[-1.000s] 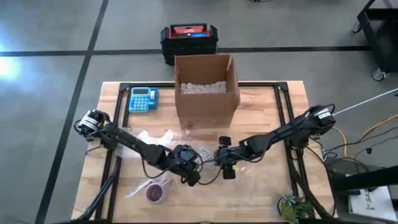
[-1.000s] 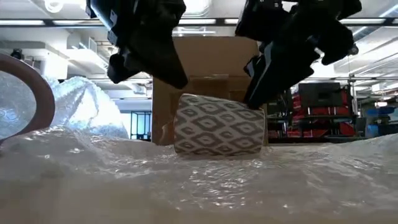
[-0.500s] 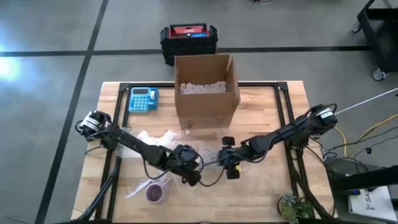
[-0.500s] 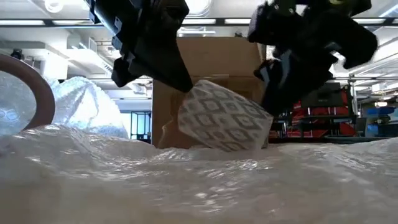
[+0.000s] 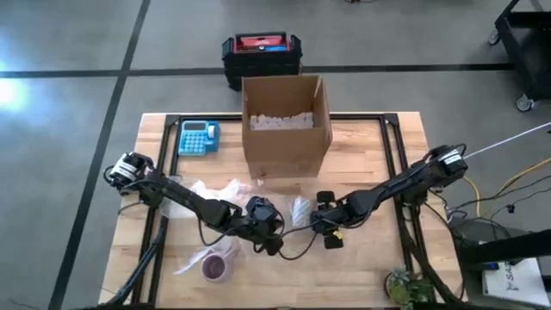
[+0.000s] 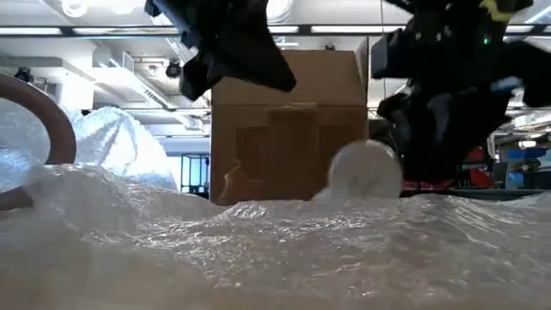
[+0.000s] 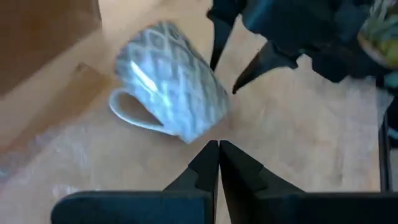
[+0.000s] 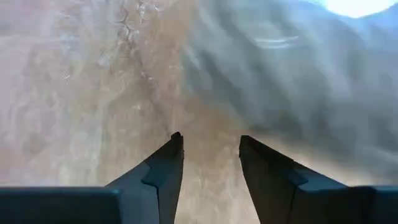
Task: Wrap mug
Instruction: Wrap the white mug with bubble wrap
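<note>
A white mug (image 7: 171,81) with a grey diamond pattern lies on its side on the clear bubble wrap (image 6: 275,250), its handle (image 7: 134,115) against the wrap. The low view shows its round end (image 6: 366,172). In the high view the mug (image 5: 299,207) lies between the two grippers. My left gripper (image 7: 219,152) is shut, its tips just short of the mug's wall; it shows in the high view as well (image 5: 274,231). My right gripper (image 8: 211,146) stands open over the wrap on the mug's other side (image 5: 325,226), with nothing between its fingers.
An open cardboard box (image 5: 286,125) with white filling stands behind the mug. A blue calculator (image 5: 198,136) lies at the far left. A mauve mug sits near the front edge. A small plant (image 5: 405,284) is at the near right corner.
The mug has tipped and turned on the bubble wrap: it showed its patterned side to the low camera, and now its round end faces it. My right gripper has shifted slightly toward the table's right edge.
</note>
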You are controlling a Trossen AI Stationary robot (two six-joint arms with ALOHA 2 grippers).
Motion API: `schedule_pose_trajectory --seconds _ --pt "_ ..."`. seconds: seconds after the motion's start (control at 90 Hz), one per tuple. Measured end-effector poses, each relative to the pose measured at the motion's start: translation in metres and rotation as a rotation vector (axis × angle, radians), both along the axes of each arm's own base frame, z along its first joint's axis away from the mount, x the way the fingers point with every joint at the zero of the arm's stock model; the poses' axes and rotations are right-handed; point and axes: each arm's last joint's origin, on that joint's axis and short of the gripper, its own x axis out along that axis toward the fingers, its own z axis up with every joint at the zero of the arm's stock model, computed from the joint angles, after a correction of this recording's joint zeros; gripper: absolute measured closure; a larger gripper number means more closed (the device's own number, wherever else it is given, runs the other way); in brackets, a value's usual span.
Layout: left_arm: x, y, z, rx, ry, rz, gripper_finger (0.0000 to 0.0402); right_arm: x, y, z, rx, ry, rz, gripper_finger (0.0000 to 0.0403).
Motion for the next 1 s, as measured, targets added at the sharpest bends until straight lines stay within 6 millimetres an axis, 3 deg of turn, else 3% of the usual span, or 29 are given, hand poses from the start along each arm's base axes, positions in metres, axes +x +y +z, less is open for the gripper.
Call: schedule_pose_trajectory --seconds 0.178,0.367,0.544,0.7,0.856,1.0 --pt "0.004 -0.002 0.008 -0.016 -0.055 -0.005 0.0402 -0.016 -0.012 0.038 -0.173 -0.101 -0.007 0.0281" --pt "0.015 -0.004 0.003 -0.020 -0.124 -0.025 0.0402 -0.032 -0.035 0.059 -0.291 -0.181 -0.127 0.0295" --pt "0.031 -0.004 -0.019 0.026 -0.132 -0.049 0.0402 -0.046 -0.057 0.035 -0.291 -0.144 -0.238 0.0308" --pt "0.043 0.006 -0.045 0.037 -0.085 -0.010 0.0402 -0.042 -0.062 0.007 -0.270 -0.200 -0.248 0.0324" --pt "0.049 0.010 -0.063 0.015 -0.063 0.013 0.0402 -0.030 -0.055 0.005 -0.150 -0.258 -0.173 0.0344" --pt "0.052 0.008 -0.074 -0.022 -0.047 -0.021 0.0402 -0.023 -0.050 0.016 -0.083 -0.325 -0.126 0.0363"
